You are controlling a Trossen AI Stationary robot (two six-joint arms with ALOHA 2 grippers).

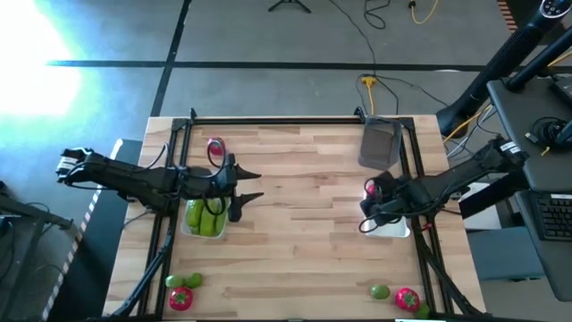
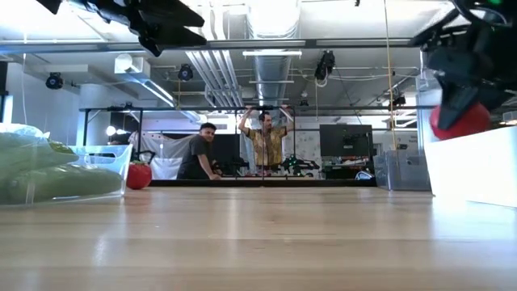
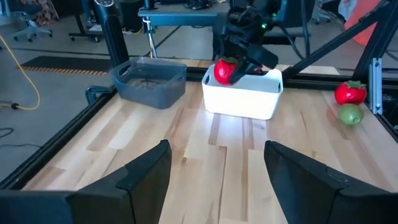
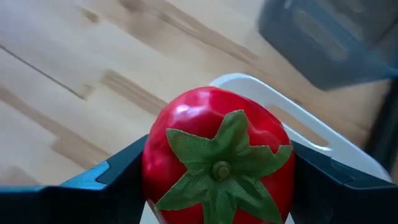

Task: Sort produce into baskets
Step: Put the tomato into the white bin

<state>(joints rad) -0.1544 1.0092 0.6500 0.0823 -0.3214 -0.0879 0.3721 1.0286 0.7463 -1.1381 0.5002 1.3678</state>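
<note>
- High view: left gripper hovers beside a clear basket holding green cucumbers; its fingers stand apart around nothing. One tomato lies near the table's far rail on the left. Right gripper hangs over the white basket at the right edge. Grey basket sits beyond it. A lime and tomato rest at the near left corner, another lime and tomato at the near right.
- Low view: right gripper holds a red tomato just above the white basket's rim. Two people are in the room behind.
- Left wrist view: own fingers apart, empty; the far arm's tomato sits over the white basket.
- Right wrist view: fingers clamped on the tomato, one on either side.
</note>
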